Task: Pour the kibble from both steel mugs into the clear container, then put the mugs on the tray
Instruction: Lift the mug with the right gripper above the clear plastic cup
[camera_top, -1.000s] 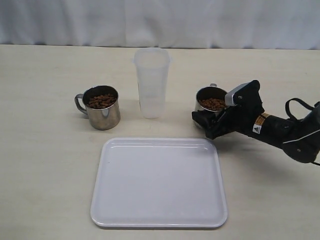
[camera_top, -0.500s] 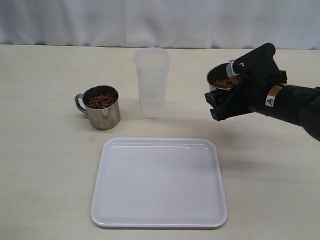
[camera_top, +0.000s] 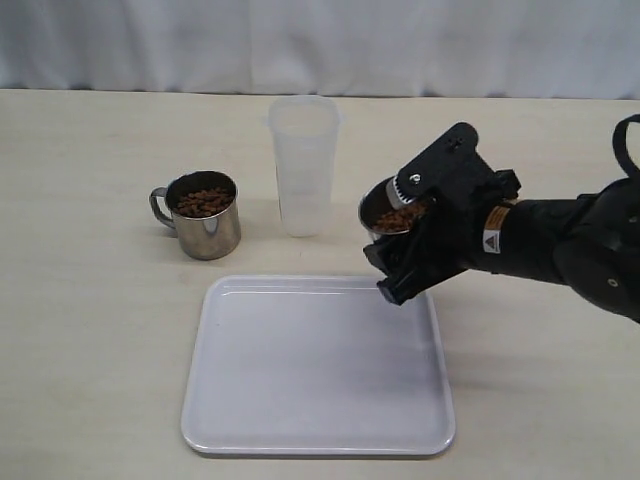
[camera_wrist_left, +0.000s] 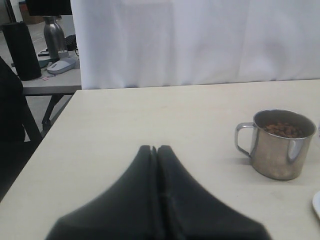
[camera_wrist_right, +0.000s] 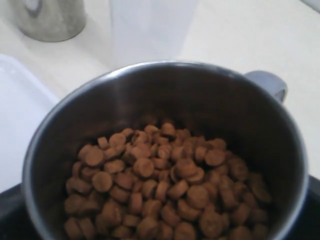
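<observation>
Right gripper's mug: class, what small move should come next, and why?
Probably lift the steel mug up and across to the clear container's rim. The right gripper holds it off the table, loaded with kibble, beside the container rather than over its open top, so tipping now would likely spill.

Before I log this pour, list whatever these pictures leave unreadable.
Right pincer contact with the held mug: exterior view, blocked by the arm's black housing; right wrist view, the mug fills the frame.
Mug's inside bottom: right wrist view, covered by kibble.
Clear container: right wrist view, blurred, cut off at the edge.
</observation>
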